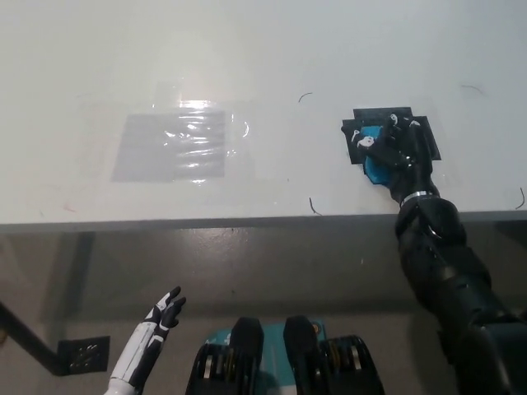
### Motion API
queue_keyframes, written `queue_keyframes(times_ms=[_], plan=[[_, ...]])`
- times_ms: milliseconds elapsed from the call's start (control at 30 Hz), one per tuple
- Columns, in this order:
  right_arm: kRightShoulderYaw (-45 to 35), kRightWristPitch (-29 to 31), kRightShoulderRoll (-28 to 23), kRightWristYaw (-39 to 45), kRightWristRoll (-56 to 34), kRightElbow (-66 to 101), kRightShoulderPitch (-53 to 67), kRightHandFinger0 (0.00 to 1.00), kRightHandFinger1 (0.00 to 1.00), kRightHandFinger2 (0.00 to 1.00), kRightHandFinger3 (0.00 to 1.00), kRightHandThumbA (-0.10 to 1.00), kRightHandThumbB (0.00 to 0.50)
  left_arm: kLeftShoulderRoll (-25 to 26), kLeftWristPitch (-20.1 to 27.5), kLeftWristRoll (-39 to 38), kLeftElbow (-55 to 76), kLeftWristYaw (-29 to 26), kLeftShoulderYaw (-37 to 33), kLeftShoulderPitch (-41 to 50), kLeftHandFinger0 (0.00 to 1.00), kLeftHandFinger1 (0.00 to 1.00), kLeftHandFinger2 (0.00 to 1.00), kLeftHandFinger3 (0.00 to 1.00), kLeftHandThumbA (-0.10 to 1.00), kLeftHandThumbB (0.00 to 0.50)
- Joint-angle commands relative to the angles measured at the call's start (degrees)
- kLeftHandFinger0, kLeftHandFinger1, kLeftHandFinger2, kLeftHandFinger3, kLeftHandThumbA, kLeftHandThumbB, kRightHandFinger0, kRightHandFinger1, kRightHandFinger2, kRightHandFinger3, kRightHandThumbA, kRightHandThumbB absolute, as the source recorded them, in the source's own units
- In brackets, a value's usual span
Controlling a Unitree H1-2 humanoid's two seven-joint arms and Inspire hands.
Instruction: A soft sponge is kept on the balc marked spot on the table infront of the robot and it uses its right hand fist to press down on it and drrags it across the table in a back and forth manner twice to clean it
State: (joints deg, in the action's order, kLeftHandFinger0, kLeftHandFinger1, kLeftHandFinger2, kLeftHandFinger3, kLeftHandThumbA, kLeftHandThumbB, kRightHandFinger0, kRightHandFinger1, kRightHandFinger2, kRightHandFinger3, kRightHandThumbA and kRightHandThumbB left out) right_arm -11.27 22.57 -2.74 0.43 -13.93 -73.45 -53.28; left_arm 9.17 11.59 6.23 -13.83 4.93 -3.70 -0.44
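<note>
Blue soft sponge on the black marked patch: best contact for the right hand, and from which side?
Come from straight above. The blue soft sponge lies flat on the black marked patch near the white table front edge, so its broad top face is the part to press. The black right hand already covers most of it, fingers curled. The white left hand rests below the table.
</note>
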Motion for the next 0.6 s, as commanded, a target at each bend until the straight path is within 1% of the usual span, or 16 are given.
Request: queue_keyframes(times_ms=[0, 33, 67, 133, 167, 200, 233, 267, 300, 333, 367, 433, 467, 500, 533, 567], plan=[[2.0, -1.1, -3.3, 8.1, 0.1, 13.7, 2.5, 1.00, 1.00, 1.00, 1.00, 1.00, 0.271, 1.2, 0.9, 0.3, 1.3, 0.5, -0.1, -0.2, 1.00, 1.00, 0.99, 1.00, 1.00, 0.099], [2.8, -5.0, -3.6, 10.7, -1.8, 24.1, 4.4, 1.00, 1.00, 1.00, 1.00, 1.00, 0.304, 1.2, 0.9, 0.3, 1.3, 0.5, -0.1, -0.2, 1.00, 1.00, 1.00, 1.00, 1.00, 0.099], [3.5, -12.0, -3.9, 11.6, -5.8, 40.9, 6.7, 1.00, 1.00, 1.00, 1.00, 1.00, 0.315, 1.1, 0.9, 0.0, 1.1, 0.6, 0.1, -0.6, 1.00, 1.00, 0.99, 1.00, 1.00, 0.093], [3.8, -17.1, -4.9, 12.2, -10.1, 53.5, 6.4, 1.00, 1.00, 1.00, 1.00, 1.00, 0.348, 1.1, 0.9, 0.1, 0.9, 0.5, 0.1, -1.0, 1.00, 1.00, 0.99, 1.00, 1.00, 0.084], [4.5, -20.0, -6.1, 10.9, -11.5, 62.7, 5.8, 1.00, 1.00, 1.00, 1.00, 1.00, 0.376, 1.1, 0.9, 0.2, 1.1, 0.4, 0.1, -0.8, 1.00, 1.00, 0.99, 1.00, 1.00, 0.068], [5.0, -21.7, -7.1, 9.9, -12.0, 69.5, 5.2, 1.00, 1.00, 1.00, 1.00, 1.00, 0.380, 1.1, 0.9, 0.3, 1.2, 0.3, 0.2, -0.7, 1.00, 1.00, 0.99, 1.00, 1.00, 0.064], [5.4, -24.7, -8.5, 8.3, -13.7, 77.7, 4.3, 1.00, 1.00, 1.00, 1.00, 1.00, 0.418, 1.1, 1.0, 0.3, 1.2, 0.2, 0.1, -0.4, 1.00, 1.00, 0.99, 1.00, 1.00, 0.069], [5.6, -27.3, -10.4, 6.7, -16.0, 86.7, 3.4, 1.00, 1.00, 1.00, 1.00, 1.00, 0.427, 1.1, 0.9, 0.3, 1.2, 0.3, 0.2, -0.2, 1.00, 1.00, 0.98, 1.00, 1.00, 0.076], [5.7, -28.1, -11.1, 6.1, -17.5, 89.8, 3.2, 1.00, 1.00, 1.00, 1.00, 1.00, 0.428, 1.0, 0.8, 0.2, 1.2, 0.3, 0.2, 0.0, 1.00, 1.00, 0.98, 1.00, 1.00, 0.077], [5.8, -29.6, -13.3, 4.1, -21.4, 98.0, 2.8, 1.00, 1.00, 1.00, 1.00, 1.00, 0.411, 1.2, 1.2, 0.1, 1.1, 0.5, 0.1, 0.2, 1.00, 1.00, 0.98, 1.00, 1.00, 0.090], [5.7, -29.0, -15.1, 2.9, -25.1, 103.3, 3.1, 1.00, 1.00, 1.00, 1.00, 1.00, 0.386, 1.3, 1.3, 0.0, 1.1, 0.6, 0.1, 0.3, 1.00, 1.00, 0.98, 1.00, 1.00, 0.086], [5.8, -27.2, -18.0, -3.4, -34.4, 114.1, 4.9, 1.00, 1.00, 1.00, 1.00, 1.00, 0.404, 1.3, 1.3, 0.3, 1.0, 0.4, 0.1, 0.0, 1.00, 1.00, 0.98, 1.00, 1.00, 0.084], [6.3, -24.6, -18.9, -5.7, -36.0, 119.2, 6.6, 1.00, 1.00, 1.00, 1.00, 1.00, 0.400, 1.4, 1.2, 0.6, 1.0, 0.2, 0.1, -0.3, 1.00, 1.00, 0.97, 1.00, 1.00, 0.089], [6.5, -23.7, -19.1, -6.3, -36.4, 120.8, 7.2, 1.00, 1.00, 1.00, 1.00, 1.00, 0.400, 1.4, 1.2, 0.7, 1.0, 0.2, 0.1, -0.3, 1.00, 1.00, 0.97, 1.00, 1.00, 0.089], [6.8, -20.8, -19.1, -7.0, -33.5, 125.3, 11.1, 1.00, 1.00, 1.00, 1.00, 1.00, 0.367, 1.4, 0.9, 0.5, 1.3, 0.3, 0.2, -0.1, 1.00, 1.00, 0.97, 1.00, 1.00, 0.079], [6.9, -19.1, -18.9, -7.3, -31.0, 127.9, 14.1, 1.00, 1.00, 1.00, 1.00, 1.00, 0.357, 1.4, 0.7, 0.3, 1.5, 0.4, 0.2, 0.1, 1.00, 1.00, 0.98, 1.00, 1.00, 0.078]])
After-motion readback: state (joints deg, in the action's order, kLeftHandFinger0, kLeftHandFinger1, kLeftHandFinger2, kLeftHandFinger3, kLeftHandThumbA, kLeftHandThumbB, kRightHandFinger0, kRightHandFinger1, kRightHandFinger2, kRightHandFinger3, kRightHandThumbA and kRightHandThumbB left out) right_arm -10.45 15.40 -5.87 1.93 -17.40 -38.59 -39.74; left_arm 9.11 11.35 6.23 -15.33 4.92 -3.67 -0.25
